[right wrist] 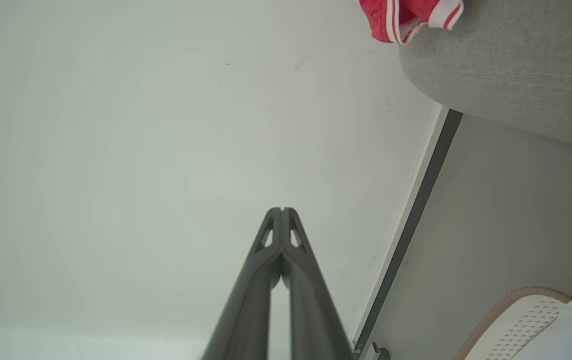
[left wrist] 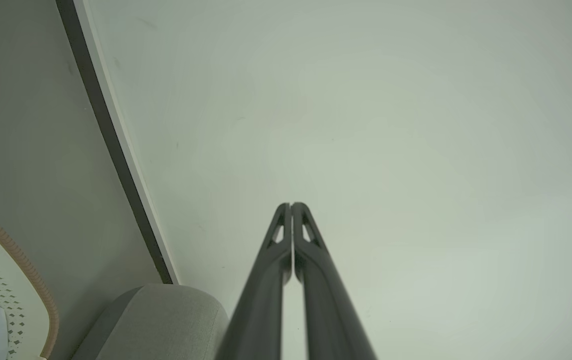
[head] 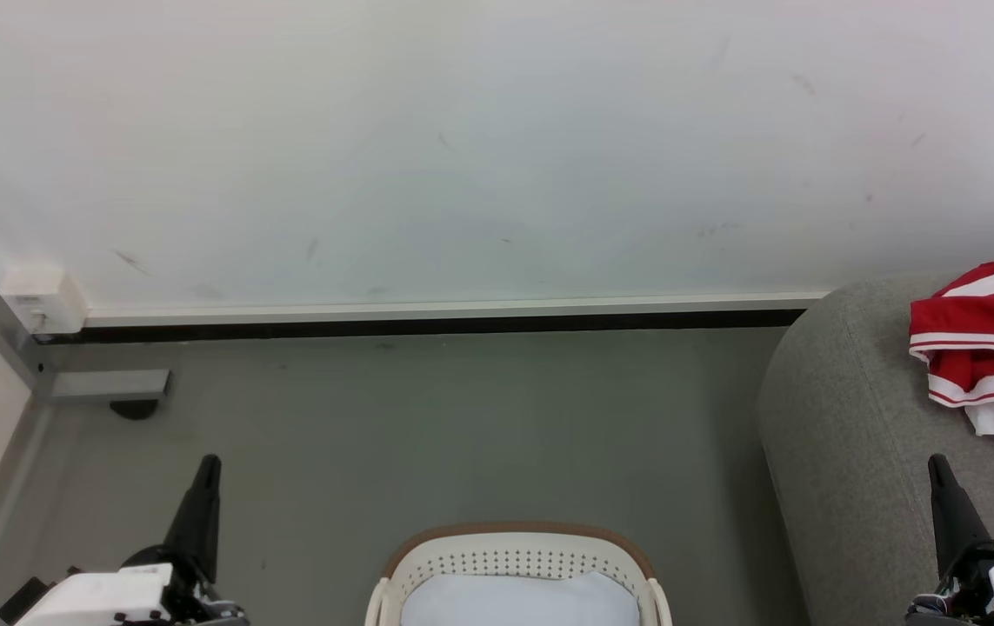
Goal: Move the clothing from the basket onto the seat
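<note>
The white perforated basket (head: 518, 556) with its brown rim stands on the floor at the bottom centre, a pale cloth (head: 518, 600) lying inside it. Red clothing (head: 988, 343) with white striped trim lies on the grey seat (head: 844, 435) at the right. My left gripper (head: 205, 469) is shut at the lower left, left of the basket, holding nothing. My right gripper (head: 938, 469) is shut at the lower right, over the seat and below the clothing. The wrist views show each pair of fingertips touching, left (left wrist: 291, 206) and right (right wrist: 282, 210), pointing at the wall.
A white wall (head: 462, 148) with a dark baseboard (head: 427, 326) runs across the back. A grey metal frame with a foot (head: 105, 387) stands at the left. Grey floor (head: 462, 435) lies between the basket and the wall.
</note>
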